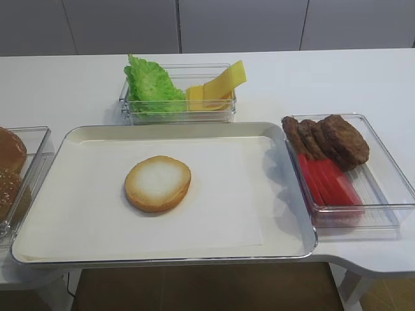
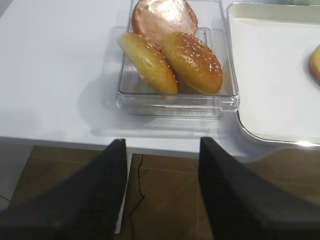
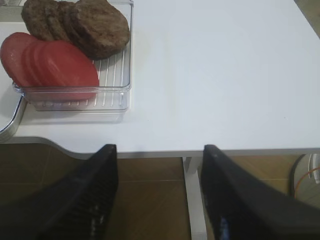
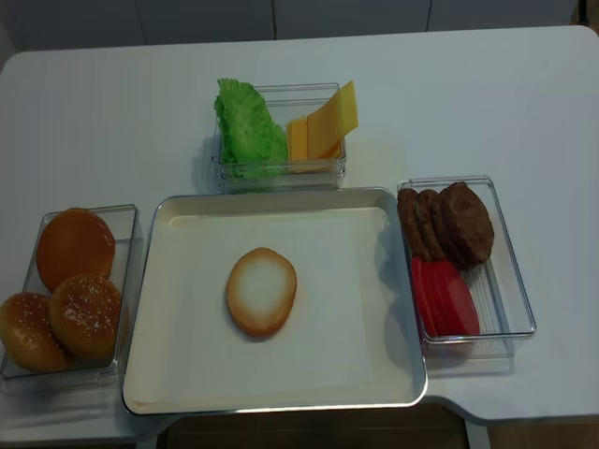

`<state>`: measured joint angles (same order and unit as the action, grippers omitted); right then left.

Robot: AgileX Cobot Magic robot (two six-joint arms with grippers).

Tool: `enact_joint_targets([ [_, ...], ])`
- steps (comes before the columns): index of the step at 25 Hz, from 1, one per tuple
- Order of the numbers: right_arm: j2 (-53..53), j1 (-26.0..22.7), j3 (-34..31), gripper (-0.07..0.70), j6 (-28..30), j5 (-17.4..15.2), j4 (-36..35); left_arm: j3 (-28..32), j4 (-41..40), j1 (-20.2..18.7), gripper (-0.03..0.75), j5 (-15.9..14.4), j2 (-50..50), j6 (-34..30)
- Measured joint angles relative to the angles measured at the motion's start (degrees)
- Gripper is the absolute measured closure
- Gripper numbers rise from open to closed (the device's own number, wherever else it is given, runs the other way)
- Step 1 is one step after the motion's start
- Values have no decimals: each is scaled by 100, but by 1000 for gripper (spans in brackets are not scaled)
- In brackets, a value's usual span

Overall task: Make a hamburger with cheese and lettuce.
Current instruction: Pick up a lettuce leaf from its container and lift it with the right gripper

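Note:
The hamburger bun half (image 1: 157,183) lies cut face up in the middle of the white tray (image 1: 78,139); it also shows in the realsense view (image 4: 261,291) and its edge in the left wrist view (image 2: 316,62). The lettuce (image 1: 152,84) and the cheese slices (image 1: 217,85) stand in a clear bin behind the tray, also seen from above as lettuce (image 4: 247,127) and cheese (image 4: 323,126). My left gripper (image 2: 161,190) is open and empty, off the table's front edge. My right gripper (image 3: 159,192) is open and empty, also off the front edge. Neither gripper shows in the high views.
A clear bin at left (image 4: 126,281) holds three bun halves (image 2: 192,61). A clear bin at right (image 4: 510,281) holds dark meat patties (image 3: 97,27) and red slices (image 3: 60,62). White tabletop (image 3: 225,75) stretches right of that bin.

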<state>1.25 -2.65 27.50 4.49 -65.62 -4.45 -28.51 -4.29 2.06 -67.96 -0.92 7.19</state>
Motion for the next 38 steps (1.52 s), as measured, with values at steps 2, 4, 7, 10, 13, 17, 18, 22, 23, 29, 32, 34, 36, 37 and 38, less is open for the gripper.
enact_joint_targets([
  [2, 0, 0, 0, 225, 0, 0, 0, 0, 0, 0, 364, 0, 0, 0],
  [4, 0, 0, 0, 225, 0, 0, 0, 0, 0, 0, 364, 0, 0, 0],
  [7, 0, 0, 0, 225, 0, 0, 0, 0, 0, 0, 364, 0, 0, 0],
  [10, 0, 0, 0, 225, 0, 0, 0, 0, 0, 0, 364, 0, 0, 0],
  [13, 0, 0, 0, 225, 0, 0, 0, 0, 0, 0, 364, 0, 0, 0],
  [17, 0, 0, 0, 225, 0, 0, 0, 0, 0, 0, 364, 3, 0, 0],
  [18, 0, 0, 0, 225, 0, 0, 0, 0, 0, 0, 364, 3, 0, 0],
  [22, 0, 0, 0, 225, 0, 0, 0, 0, 0, 0, 364, 14, 0, 0],
  [23, 0, 0, 0, 225, 0, 0, 0, 4, 0, 0, 364, 14, 0, 0],
  [29, 0, 0, 0, 225, 0, 0, 0, 13, 0, 0, 364, 14, 0, 0],
  [32, 0, 0, 0, 225, 0, 0, -10, 13, 0, 0, 364, 14, 0, 0],
  [34, 0, 0, 0, 223, 0, 4, -122, 13, 0, 0, 364, 14, 0, 0],
  [36, 0, 0, 24, 224, -112, 192, -362, 13, 0, 0, 364, 14, 0, 0],
  [37, 0, 0, 50, 225, -191, 347, -528, 13, 0, 0, 364, 14, 0, 0],
  [38, 0, 0, 73, 225, -233, 567, -709, 13, 0, 0, 364, 14, 0, 0],
])
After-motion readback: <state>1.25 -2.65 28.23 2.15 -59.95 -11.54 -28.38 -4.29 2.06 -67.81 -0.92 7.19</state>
